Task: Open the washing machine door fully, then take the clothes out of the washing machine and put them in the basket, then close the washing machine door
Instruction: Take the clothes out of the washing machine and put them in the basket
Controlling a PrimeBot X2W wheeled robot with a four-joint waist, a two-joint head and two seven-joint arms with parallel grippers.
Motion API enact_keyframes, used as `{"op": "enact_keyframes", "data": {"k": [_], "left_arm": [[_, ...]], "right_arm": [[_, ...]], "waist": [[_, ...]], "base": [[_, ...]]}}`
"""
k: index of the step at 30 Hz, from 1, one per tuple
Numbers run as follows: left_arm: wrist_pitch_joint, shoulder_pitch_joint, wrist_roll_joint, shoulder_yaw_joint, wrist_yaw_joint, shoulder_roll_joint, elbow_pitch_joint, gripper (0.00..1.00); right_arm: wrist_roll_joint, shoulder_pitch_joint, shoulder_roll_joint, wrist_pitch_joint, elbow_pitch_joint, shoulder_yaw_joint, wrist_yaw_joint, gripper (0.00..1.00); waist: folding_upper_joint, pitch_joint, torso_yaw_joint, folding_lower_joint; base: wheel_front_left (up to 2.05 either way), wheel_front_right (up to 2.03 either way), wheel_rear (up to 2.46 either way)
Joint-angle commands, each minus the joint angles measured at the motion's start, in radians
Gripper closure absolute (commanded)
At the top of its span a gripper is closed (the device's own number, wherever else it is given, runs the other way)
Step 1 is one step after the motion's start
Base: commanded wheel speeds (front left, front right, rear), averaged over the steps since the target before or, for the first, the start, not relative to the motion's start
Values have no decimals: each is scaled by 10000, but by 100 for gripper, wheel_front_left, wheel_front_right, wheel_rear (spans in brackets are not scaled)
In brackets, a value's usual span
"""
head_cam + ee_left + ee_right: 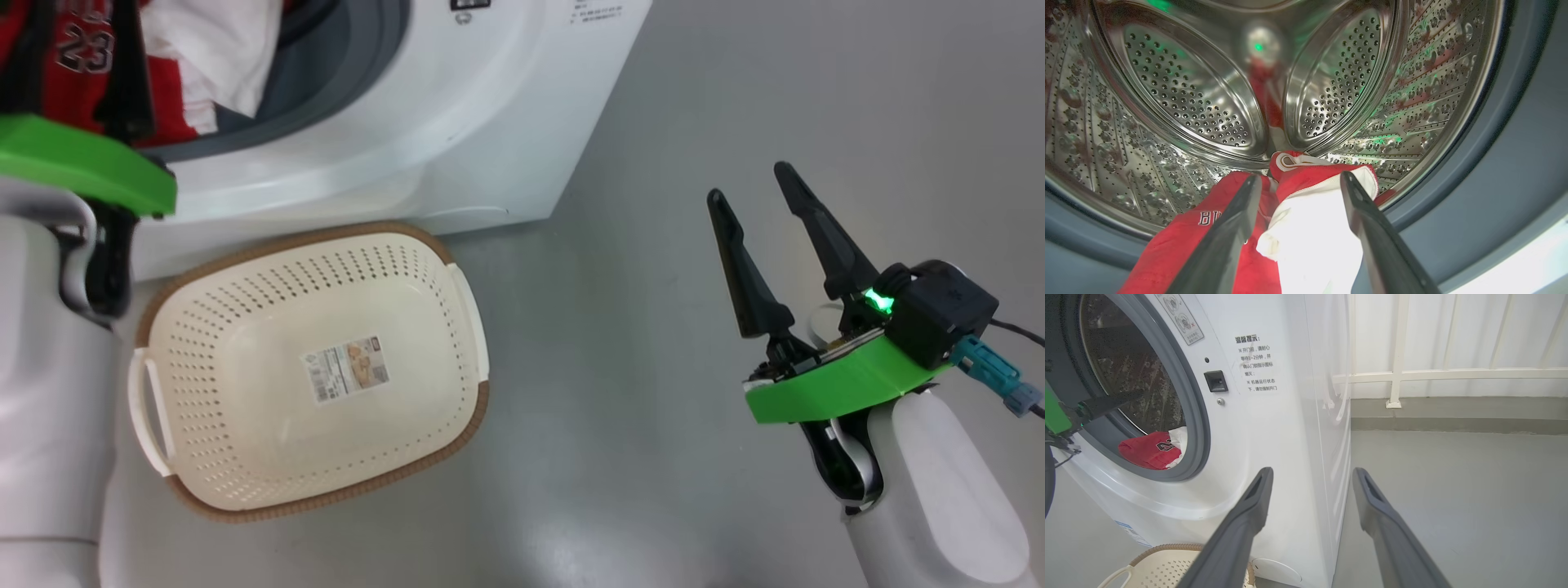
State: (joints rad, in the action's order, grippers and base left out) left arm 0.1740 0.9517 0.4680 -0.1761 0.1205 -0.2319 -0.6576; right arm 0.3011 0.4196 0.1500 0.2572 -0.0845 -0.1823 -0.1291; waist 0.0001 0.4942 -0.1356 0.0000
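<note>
Two jobs were left for you. The washing machine (1274,428) stood open, so that first part looked done. The basket (237,343) sat just in front of it with no clothes in it yet. The clothes (1310,232) lay low in the machine's mouth. Your left gripper (1301,177) was spread wide around them, not squeezing. Your right gripper (749,181) was wide too, holding nothing.

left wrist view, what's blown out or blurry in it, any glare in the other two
Left wrist view: the white garment between the fingers of the left gripper is blown out to plain white, the steel drum throws green and red reflections, and its back centre is soft. Head view: a pale glare patch on the floor. Right wrist view: even light, faint sheen on the side of the washing machine.
</note>
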Motion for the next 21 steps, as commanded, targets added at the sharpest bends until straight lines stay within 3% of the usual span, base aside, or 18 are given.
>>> {"op": "enact_keyframes", "data": {"k": [1,21], "left_arm": [[-72,420,64,110,72,-557,52,0],[-1602,3458,252,-784,99,-1104,-2877,0]], "right_arm": [[-75,111,-147,46,313,-154,-16,0],[-164,176,-620,46,474,-245,-16,0]], "waist": [[-1,327,-199,0],[-1,1265,-1045,0]], "base": [[0,0,0],[0,0,0]]}}
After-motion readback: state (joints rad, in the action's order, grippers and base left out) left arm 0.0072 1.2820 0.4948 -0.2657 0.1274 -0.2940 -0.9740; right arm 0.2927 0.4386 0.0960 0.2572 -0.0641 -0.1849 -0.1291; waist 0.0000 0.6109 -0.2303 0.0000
